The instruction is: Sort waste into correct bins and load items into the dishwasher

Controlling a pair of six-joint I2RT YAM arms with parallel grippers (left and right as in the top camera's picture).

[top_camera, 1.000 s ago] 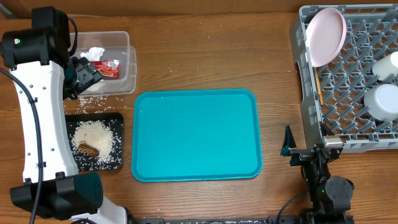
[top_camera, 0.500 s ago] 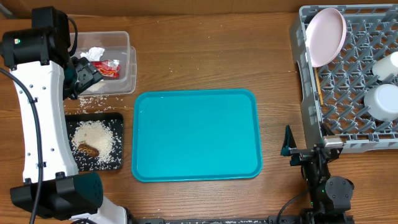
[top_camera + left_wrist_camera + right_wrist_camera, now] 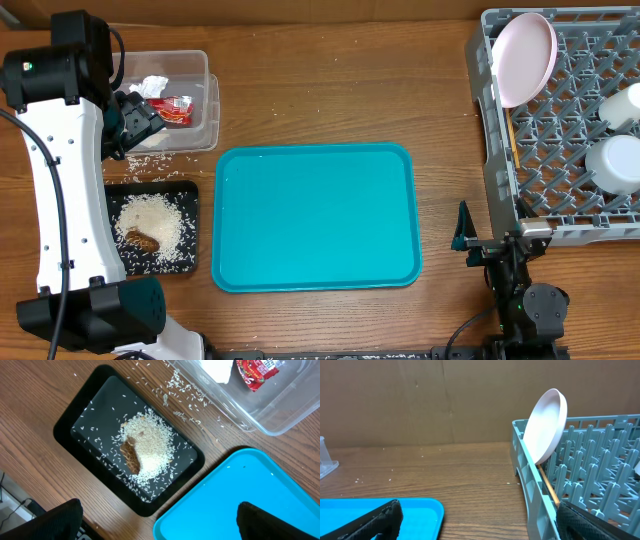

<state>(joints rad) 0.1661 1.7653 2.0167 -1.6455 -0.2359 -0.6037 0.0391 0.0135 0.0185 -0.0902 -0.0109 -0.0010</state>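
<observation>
The clear tub point(image 3: 200, 70) at the back left holds a crumpled white napkin point(image 3: 152, 86) and a red wrapper point(image 3: 177, 108). In front of it, the black tray point(image 3: 192, 200) carries a brown food scrap point(image 3: 131, 455) and a heap of rice point(image 3: 150, 445). The grey dish rack point(image 3: 560, 130) on the right holds a white plate point(image 3: 525, 58) on edge, two white bowls or cups point(image 3: 615, 165), and chopsticks point(image 3: 547, 485) along its left side. My left gripper point(image 3: 138, 118) hangs open and empty beside the tub. My right gripper point(image 3: 495, 238) is open and empty at the rack's front left corner.
A large turquoise serving tray point(image 3: 315, 215) lies in the middle of the wooden table with nothing on it. Loose rice grains point(image 3: 150, 165) are scattered on the wood between the tub and the black tray. A brown wall stands behind the table.
</observation>
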